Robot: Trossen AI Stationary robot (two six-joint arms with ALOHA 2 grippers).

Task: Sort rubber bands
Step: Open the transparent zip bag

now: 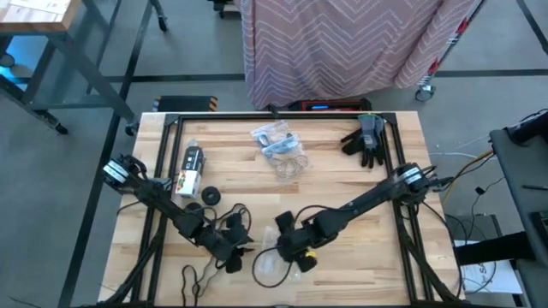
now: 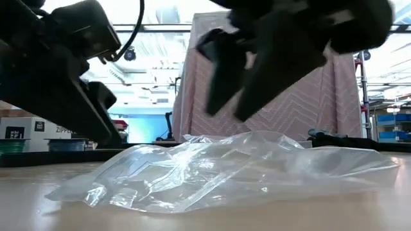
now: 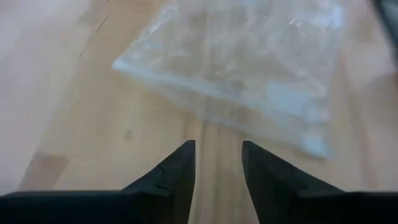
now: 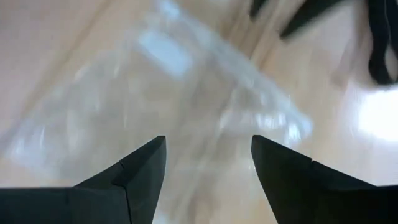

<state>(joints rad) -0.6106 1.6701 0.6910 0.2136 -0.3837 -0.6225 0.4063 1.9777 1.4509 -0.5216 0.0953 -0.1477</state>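
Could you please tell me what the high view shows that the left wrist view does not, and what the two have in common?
Only the high view shows both arms over the near edge of the table, the open right gripper, the dark gloves at the far right, a second bag with rubber bands at the far middle, and a bottle at the left.

Only the left wrist view shows the left gripper close up, its fingers parted and holding nothing.

Both show the clear plastic bag lying on the wood just ahead of the left gripper.
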